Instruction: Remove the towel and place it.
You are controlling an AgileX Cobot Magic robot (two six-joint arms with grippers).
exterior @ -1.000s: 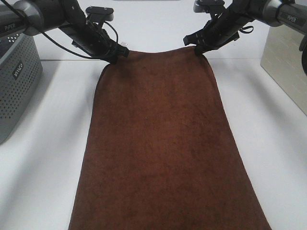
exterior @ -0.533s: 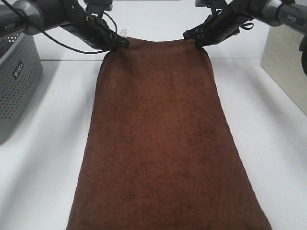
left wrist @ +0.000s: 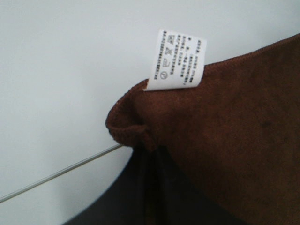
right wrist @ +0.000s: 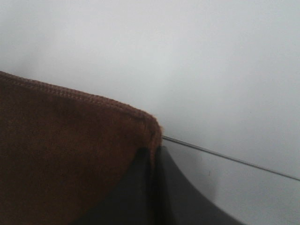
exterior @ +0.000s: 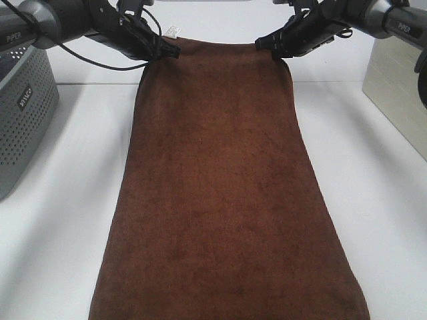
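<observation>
The left tool (exterior: pixel 165 52) and right tool (exterior: pixel 268 45) each clamp a far corner of the dark brown towel (exterior: pixel 223 200), stretching its edge taut above the white desk (exterior: pixel 53 220), seemingly so it lifts flat.

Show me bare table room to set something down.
Two bare table strips: one between the grey perforated basket and the towel, one between the towel and the beige box. The towel fills the middle; its far end is crowded, with left gripper and right gripper clamping the corners.
</observation>
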